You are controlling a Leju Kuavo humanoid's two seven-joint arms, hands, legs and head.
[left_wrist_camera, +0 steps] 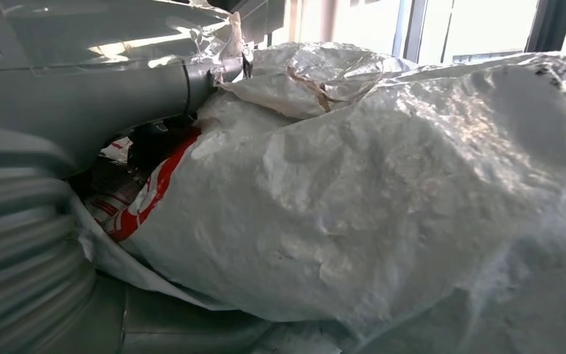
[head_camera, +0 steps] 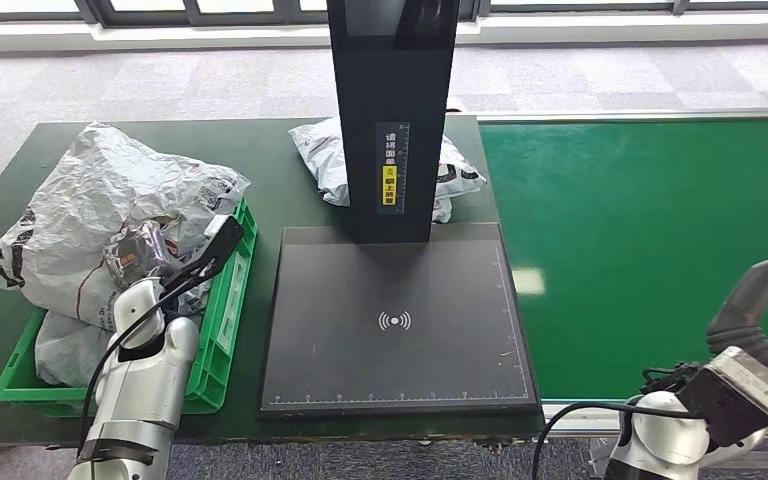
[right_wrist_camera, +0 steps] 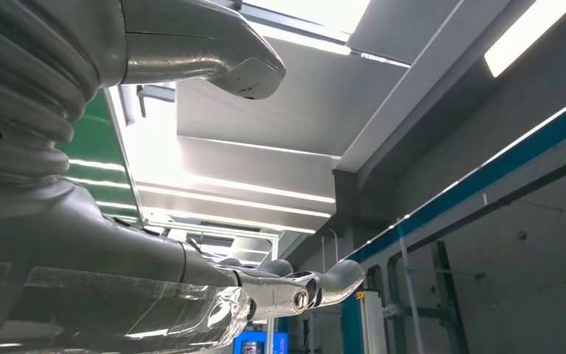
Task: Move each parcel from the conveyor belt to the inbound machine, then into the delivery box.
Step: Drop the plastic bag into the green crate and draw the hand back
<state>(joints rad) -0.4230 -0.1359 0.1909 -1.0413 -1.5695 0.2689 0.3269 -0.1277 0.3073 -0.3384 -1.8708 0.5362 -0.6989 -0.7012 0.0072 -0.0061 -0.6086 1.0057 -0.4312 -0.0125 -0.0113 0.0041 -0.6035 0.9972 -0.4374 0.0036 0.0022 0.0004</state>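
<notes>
Looking down from the head camera, I saw my left hand point(head_camera: 145, 255) resting on a crumpled grey-white parcel point(head_camera: 100, 215) heaped in the green delivery box point(head_camera: 222, 310) at the left end of the dark green table point(head_camera: 260, 170). From that angle the fingers were buried in the wrapping, and the left wrist camera gave me mostly creased white plastic point(left_wrist_camera: 383, 199) with a red printed stripe pressed up against the hand's grey cover point(left_wrist_camera: 22, 243), so I could not tell whether the fingers were clamped on the bag or merely lying against it. A second parcel point(head_camera: 70, 350) lay lower in the same box, under the first. The black inbound machine point(head_camera: 396, 320) sat bare in the middle of the table, its scan symbol showing on the flat plate, with its upright post point(head_camera: 392, 110) at the back. Behind that post a third white parcel point(head_camera: 330, 160) lay on the table, partly hidden. My right hand point(head_camera: 760, 310) was raised over the near edge of the green conveyor belt point(head_camera: 650, 240), fingers spread apart and holding nothing; the right wrist camera showed its thumb point(right_wrist_camera: 214, 59) and fingers point(right_wrist_camera: 302, 287) well separated against the ceiling.
</notes>
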